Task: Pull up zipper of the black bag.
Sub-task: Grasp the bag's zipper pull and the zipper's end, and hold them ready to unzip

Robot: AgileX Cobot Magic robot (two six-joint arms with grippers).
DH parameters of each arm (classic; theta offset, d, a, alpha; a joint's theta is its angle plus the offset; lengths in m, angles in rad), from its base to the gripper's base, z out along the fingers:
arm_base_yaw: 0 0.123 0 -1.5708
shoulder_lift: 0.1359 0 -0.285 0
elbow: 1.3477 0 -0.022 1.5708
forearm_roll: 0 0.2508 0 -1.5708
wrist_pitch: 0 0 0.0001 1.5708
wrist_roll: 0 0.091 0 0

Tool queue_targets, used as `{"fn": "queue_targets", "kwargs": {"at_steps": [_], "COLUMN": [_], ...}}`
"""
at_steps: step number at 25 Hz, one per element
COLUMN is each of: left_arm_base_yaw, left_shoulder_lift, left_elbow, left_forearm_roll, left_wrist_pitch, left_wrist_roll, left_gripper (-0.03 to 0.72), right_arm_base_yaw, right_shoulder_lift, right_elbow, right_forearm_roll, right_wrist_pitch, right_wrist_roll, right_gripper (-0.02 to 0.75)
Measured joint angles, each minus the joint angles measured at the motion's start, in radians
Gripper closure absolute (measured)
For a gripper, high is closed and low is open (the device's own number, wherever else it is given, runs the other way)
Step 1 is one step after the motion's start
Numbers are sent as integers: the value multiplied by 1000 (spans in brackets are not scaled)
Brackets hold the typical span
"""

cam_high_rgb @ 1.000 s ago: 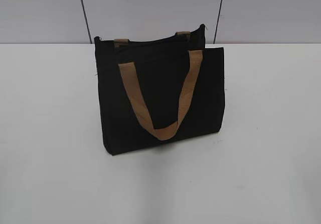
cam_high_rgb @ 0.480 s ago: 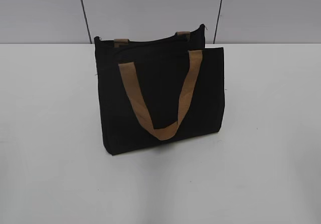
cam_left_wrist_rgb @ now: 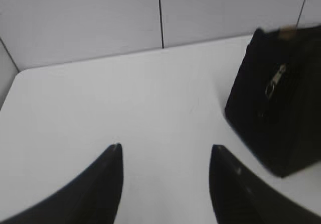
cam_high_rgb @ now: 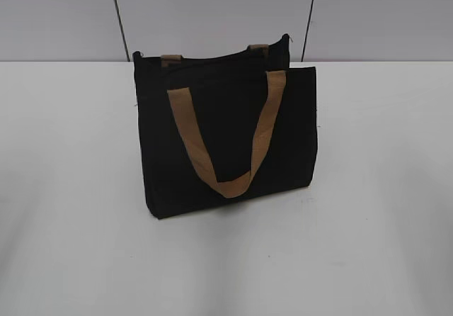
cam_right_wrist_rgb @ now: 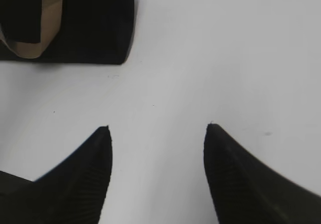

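- Right of the left gripper, seen from the left wrist: the black bag, well apart from the spread, empty fingers, with only bare white table between.
- Upper left of the right gripper, seen from the right wrist: a lower corner of the same bag with a loop of tan handle; jaws parted, holding nothing, clear tabletop between.
- Neither gripper shows in the exterior view.
- Surroundings: white table; grey panelled wall with dark seams at the far edge. Nothing stands between either gripper and the bag.
- Black bag: stands upright near the table's middle, rectangular, dark fabric; the near tan handle hangs down its front face, the far handle's ends just showing at the top.
- Zipper: a small silver pull hanging against the bag's end panel, below the top corner; the zipper line itself is too dark to trace.
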Motion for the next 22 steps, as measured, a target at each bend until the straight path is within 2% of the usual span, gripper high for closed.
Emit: {"fn": "queue_targets", "kwargs": {"at_steps": [5,8,12,18,22], "left_arm_base_yaw": [0,0,0,0,0], "left_shoulder_lift": [235,386,597,813,961], "left_elbow": [5,5,7,7,7], "left_forearm_roll": [-108,-238,-530,-1102,-1330], "left_wrist_pitch": [-133,-204,-253,-203,-157], "left_wrist_roll": [193,366,691,1368,1694], "left_gripper": [291,293,293,293,293], "right_arm_base_yaw": [1,1,1,1,1], "right_shoulder_lift": [107,149,193,234,243], "right_elbow": [-75,-120,-164,-179,-179], "right_forearm_roll": [73,103,115,151,171], "right_wrist_pitch": [-10,-14,-16,-25,-30], "right_wrist_roll": [-98,-133,-150,-163,-168], "right_gripper": [290,295,296,296,296]}}
